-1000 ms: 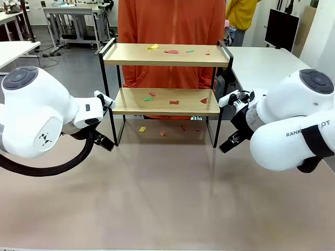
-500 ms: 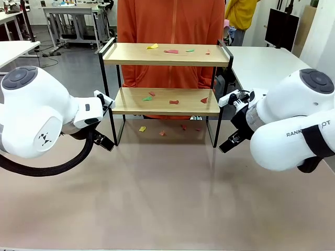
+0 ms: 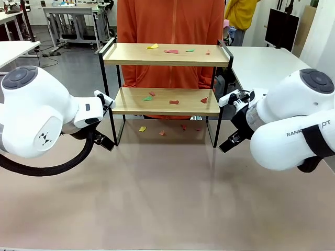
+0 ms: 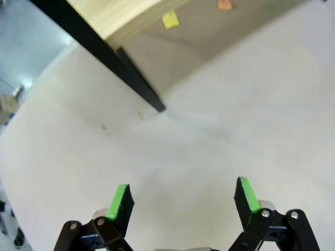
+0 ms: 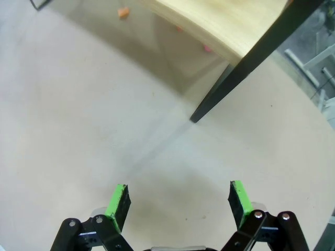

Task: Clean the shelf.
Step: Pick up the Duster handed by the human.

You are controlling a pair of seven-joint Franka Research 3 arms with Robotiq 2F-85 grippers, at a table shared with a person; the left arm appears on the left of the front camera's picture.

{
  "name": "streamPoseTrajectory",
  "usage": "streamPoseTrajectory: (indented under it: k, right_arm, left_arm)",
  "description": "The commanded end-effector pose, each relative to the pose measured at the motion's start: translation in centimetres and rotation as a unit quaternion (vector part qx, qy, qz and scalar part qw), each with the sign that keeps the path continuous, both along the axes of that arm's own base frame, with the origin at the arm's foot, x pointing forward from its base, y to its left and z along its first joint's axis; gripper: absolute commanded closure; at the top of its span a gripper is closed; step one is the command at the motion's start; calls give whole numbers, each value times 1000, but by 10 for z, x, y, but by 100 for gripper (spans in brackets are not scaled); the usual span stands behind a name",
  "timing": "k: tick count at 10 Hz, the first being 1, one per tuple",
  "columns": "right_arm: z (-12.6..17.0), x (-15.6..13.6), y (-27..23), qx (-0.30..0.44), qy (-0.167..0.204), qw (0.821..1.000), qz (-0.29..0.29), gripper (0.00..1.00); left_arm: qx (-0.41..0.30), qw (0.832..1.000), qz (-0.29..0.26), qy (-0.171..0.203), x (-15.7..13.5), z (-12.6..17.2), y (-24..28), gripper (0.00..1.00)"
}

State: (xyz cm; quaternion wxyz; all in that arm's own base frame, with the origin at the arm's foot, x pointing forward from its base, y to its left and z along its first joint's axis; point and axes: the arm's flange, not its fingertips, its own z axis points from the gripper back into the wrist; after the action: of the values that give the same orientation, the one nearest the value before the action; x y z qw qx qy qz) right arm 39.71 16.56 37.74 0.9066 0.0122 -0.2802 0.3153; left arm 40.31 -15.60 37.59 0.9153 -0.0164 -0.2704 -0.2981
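Left gripper (image 4: 183,191) and right gripper (image 5: 179,196) hover spread wide and empty, flanking the shelf (image 3: 131,54) at the table's (image 3: 167,209) far side. Its rigid, probably light frame suits gripping by the black posts (image 3: 216,125).

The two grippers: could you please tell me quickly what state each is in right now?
Left gripper: open, holding nothing.
Right gripper: open, holding nothing.
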Motion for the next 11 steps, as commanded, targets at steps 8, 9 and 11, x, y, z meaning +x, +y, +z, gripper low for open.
streamPoseTrajectory:
  k: [8,9,11]
  right_arm:
    - [165,39,-166,216,-38,961,169,0]
    - [156,47,-193,243,-54,946,210,0]
    - [134,53,-225,240,-63,938,242,0]
  left_arm:
    - [-176,933,-298,93,52,174,96,0]
    - [-201,920,-324,88,67,163,120,0]
    - [-210,910,-356,29,70,152,150,0]
